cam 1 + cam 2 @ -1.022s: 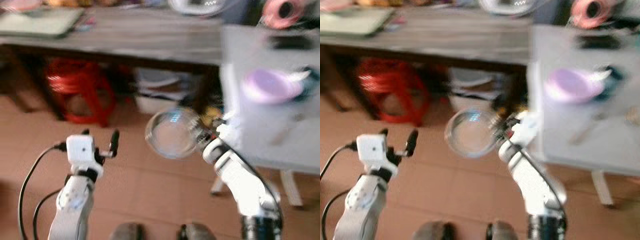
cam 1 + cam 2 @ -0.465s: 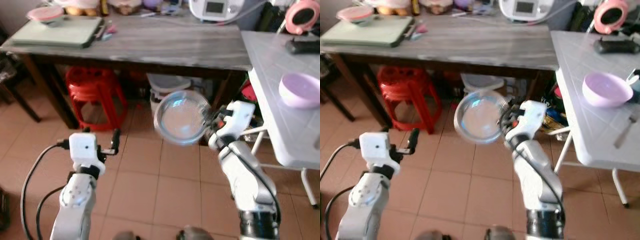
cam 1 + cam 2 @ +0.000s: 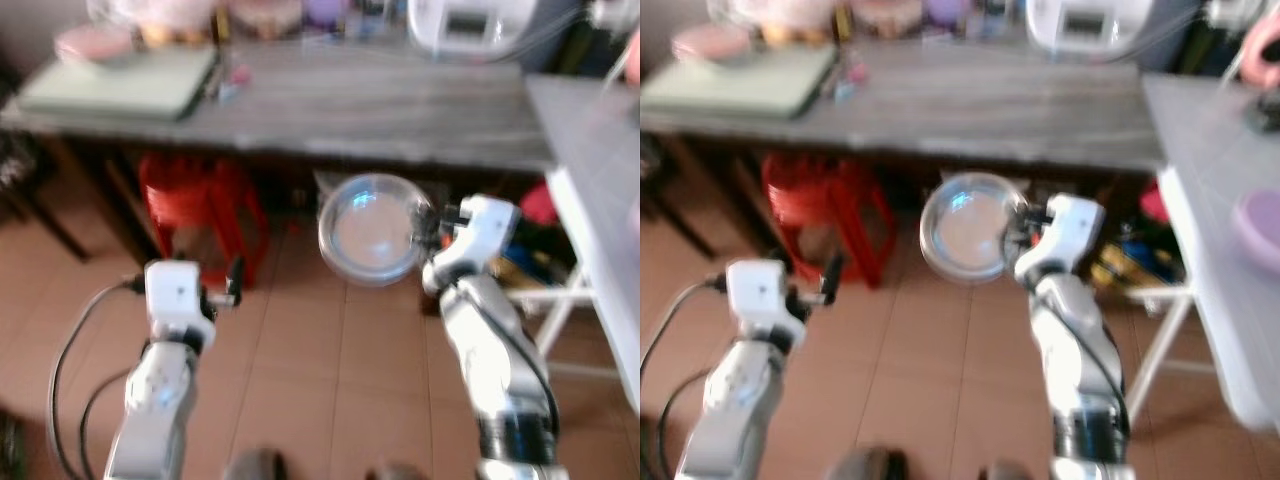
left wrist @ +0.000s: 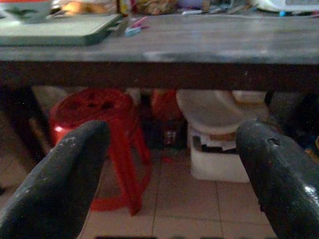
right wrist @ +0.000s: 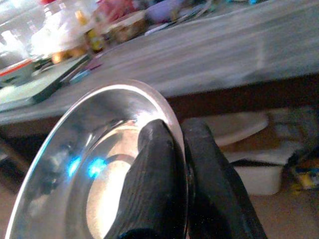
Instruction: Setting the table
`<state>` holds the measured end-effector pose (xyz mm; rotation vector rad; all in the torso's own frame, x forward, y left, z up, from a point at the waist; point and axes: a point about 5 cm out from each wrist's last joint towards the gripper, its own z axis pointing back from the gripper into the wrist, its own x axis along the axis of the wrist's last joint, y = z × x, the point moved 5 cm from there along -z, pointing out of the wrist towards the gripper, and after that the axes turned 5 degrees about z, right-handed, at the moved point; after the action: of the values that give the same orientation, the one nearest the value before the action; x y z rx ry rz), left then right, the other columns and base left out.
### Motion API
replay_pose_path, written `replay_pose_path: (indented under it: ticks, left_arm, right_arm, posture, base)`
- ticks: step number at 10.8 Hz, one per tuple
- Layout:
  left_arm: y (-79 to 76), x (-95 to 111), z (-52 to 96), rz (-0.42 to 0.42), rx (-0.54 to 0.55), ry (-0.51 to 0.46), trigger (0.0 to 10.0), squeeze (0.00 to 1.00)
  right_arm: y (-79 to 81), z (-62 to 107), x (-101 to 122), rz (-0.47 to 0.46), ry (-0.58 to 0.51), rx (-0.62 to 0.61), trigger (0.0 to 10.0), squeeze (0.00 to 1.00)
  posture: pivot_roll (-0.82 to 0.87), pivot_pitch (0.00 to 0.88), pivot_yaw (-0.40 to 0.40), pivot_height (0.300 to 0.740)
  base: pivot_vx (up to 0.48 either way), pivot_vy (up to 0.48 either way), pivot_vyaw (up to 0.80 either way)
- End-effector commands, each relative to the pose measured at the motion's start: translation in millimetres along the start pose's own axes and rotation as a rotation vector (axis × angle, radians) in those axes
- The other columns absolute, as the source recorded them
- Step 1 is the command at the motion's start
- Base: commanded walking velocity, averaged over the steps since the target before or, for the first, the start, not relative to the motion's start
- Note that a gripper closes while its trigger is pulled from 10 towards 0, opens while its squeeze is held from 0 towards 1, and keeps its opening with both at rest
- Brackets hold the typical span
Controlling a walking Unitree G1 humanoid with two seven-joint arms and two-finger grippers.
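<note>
Steel plate (image 3: 371, 228): pinched at its rim by right gripper (image 5: 172, 149)
Wooden table (image 3: 330, 100): ahead, above plate
Left gripper (image 4: 169, 164): spread, empty

Two silver-white arms; black cable looping off the left one, each tool (image 3: 232, 281) apparently black-fingered (image 4: 60, 184).

Clutter under a wooden table
A red stool (image 3: 196, 200) and a white bin (image 4: 219, 159) sit beneath the table (image 3: 380, 110), on a tiled floor (image 3: 330, 380).
</note>
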<state>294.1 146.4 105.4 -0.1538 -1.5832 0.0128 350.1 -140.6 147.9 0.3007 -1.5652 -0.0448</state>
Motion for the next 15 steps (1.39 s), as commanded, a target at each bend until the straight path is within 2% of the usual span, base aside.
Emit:
replay_pose_path:
  ticks: [1, 12, 15]
  left_arm:
    - [-5.6, 3, -1.2, 0.002, -0.013, -0.012, 10.0, 0.00]
    - [-2.7, 0, -3.8, 0.013, 0.004, -0.001, 10.0, 0.00]
    - [-1.1, 3, -4.5, -0.008, 0.011, -0.018, 10.0, 0.00]
  right_arm:
    - [-10.1, 0.5, 7, 0.025, -0.030, -0.025, 0.0, 0.00]
    - [-15.7, -4.2, 9, 0.032, -0.057, -0.047, 0.0, 0.00]
    - [-20.6, -8.4, -1, 0.006, -0.013, -0.077, 0.0, 0.00]
  posture:
    - [0.00, 0.073, 0.036, 0.740]
    - [0.00, 0.071, 0.043, 0.740]
    - [0.01, 0.070, 0.039, 0.740]
  base:
    - [0.480, 0.000, 0.00]
    - [0.475, 0.000, 0.00]
    - [0.386, 0.267, 0.00]
